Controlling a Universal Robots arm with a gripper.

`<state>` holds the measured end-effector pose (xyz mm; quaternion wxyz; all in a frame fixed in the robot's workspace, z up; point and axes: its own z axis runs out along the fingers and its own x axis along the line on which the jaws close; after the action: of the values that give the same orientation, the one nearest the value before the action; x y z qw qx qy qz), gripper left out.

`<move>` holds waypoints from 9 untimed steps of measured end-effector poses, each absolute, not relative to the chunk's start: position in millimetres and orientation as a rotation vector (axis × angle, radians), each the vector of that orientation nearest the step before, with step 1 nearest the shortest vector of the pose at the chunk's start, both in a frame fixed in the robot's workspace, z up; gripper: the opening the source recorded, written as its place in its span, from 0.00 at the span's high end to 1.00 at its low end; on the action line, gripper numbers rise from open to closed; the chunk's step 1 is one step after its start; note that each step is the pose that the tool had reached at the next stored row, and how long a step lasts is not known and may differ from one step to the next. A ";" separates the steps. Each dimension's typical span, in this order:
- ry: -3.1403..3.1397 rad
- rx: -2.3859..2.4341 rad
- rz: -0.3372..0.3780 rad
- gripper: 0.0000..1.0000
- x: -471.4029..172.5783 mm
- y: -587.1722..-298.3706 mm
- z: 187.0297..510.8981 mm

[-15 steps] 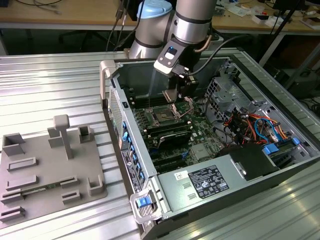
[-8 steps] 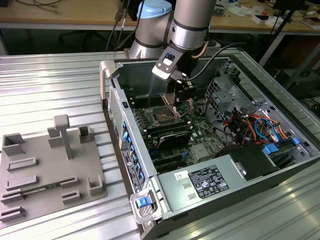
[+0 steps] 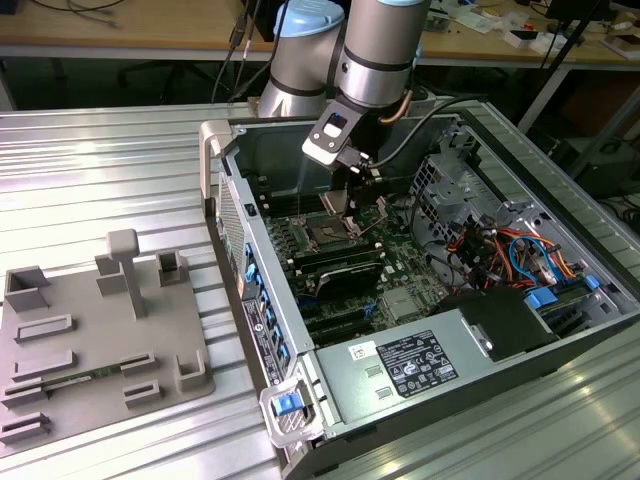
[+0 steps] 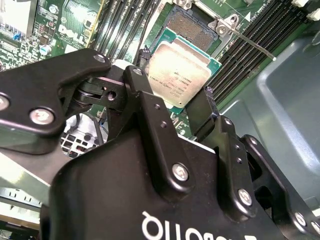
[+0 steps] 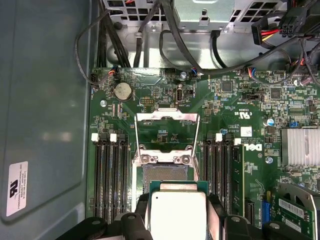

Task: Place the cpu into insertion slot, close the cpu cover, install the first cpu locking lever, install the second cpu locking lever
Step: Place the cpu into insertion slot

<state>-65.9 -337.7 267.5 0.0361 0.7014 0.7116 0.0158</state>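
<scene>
An open computer case [image 3: 440, 330] lies on a ribbed metal table [image 3: 110, 170], with a robot arm reaching down inside. The pincer [image 4: 177, 76] is closed on two opposite edges of the chip [image 5: 177, 217], holding it flat above the circuit board. Just ahead of the pincer's tips the socket [image 5: 165, 172] lies bare, with the chip not yet in it. Beyond the socket, the cover [image 5: 167, 118] is swung open. A thin lever [image 4: 252, 44] juts out close beside the socket, and memory slots [image 5: 107, 175] flank it on both sides. The likely risks are these: the chip may come down off-square or offset and rest on the frame or bend the contacts; the narrow edge grip may let it slip; or a finger may snag the lever.
</scene>
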 end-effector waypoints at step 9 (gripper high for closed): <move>2.186 2.154 0.049 0.45 -65.9 -337.5 266.0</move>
<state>-65.9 -337.5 266.0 0.0360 0.7014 0.7117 0.0160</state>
